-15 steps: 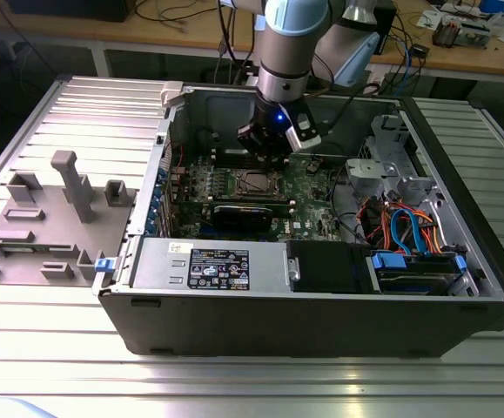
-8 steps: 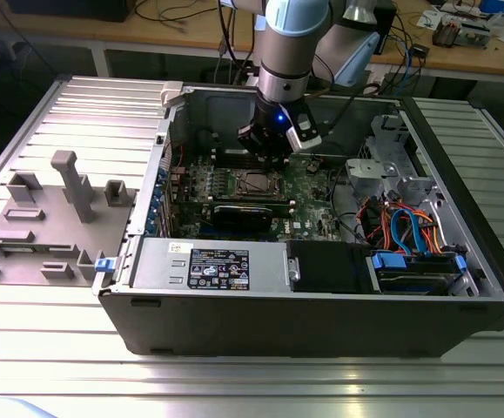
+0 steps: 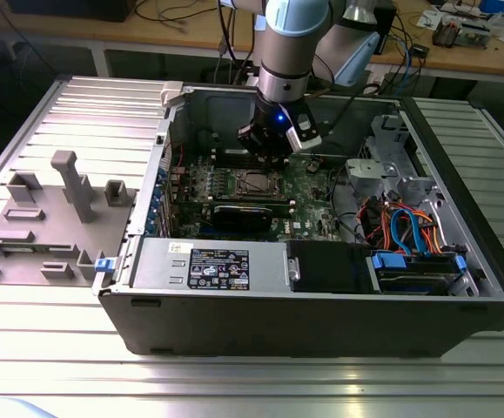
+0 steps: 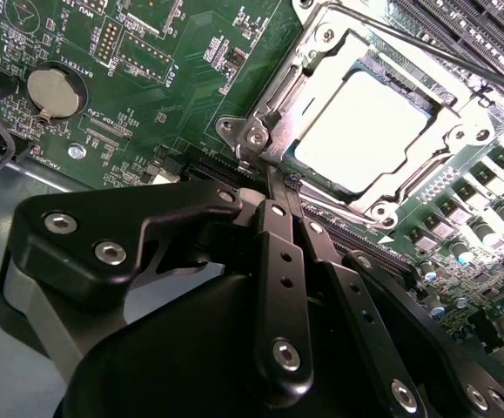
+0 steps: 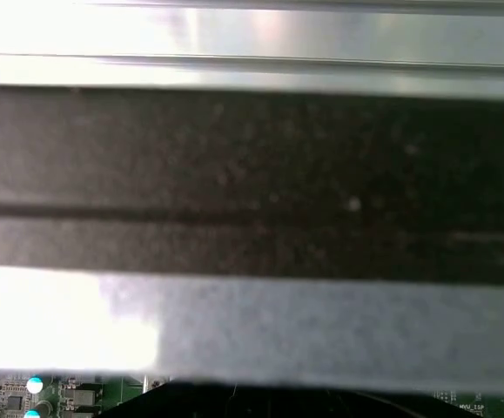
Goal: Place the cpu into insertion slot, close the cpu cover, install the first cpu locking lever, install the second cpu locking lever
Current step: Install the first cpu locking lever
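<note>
Inside the open black computer case (image 3: 321,305), the black end effector (image 4: 271,178) is pinched shut, holding nothing. Just past its tips, the flat silver cpu (image 4: 369,131) sits under the metal cpu cover (image 4: 321,52); levers seem next.

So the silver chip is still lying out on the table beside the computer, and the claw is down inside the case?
Not quite. The claw is down inside the case, but the cpu already sits in its socket on the green motherboard, framed by the cpu cover, as the second wrist view shows.
</note>
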Controlling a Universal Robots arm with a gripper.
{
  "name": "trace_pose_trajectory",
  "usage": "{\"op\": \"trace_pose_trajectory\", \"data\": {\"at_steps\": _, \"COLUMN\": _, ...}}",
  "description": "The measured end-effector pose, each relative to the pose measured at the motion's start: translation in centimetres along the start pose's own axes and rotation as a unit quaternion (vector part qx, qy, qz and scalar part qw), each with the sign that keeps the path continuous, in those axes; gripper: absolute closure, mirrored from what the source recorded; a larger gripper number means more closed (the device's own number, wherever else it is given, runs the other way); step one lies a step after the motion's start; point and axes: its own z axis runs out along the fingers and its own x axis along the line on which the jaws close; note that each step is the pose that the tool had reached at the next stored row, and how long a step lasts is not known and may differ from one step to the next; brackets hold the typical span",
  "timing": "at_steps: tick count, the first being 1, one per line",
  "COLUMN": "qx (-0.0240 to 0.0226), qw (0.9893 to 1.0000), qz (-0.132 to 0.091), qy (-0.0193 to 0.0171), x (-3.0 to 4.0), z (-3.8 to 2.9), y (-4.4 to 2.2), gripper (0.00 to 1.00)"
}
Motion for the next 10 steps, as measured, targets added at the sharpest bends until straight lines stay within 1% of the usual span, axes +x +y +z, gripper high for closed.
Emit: {"op": "trace_pose_trajectory", "data": {"at_steps": 10, "qx": 0.0000, "qw": 1.0000, "qz": 0.000, "qy": 0.0000, "x": 0.00, "z": -0.13, "y": 0.01, "gripper": 0.89}}
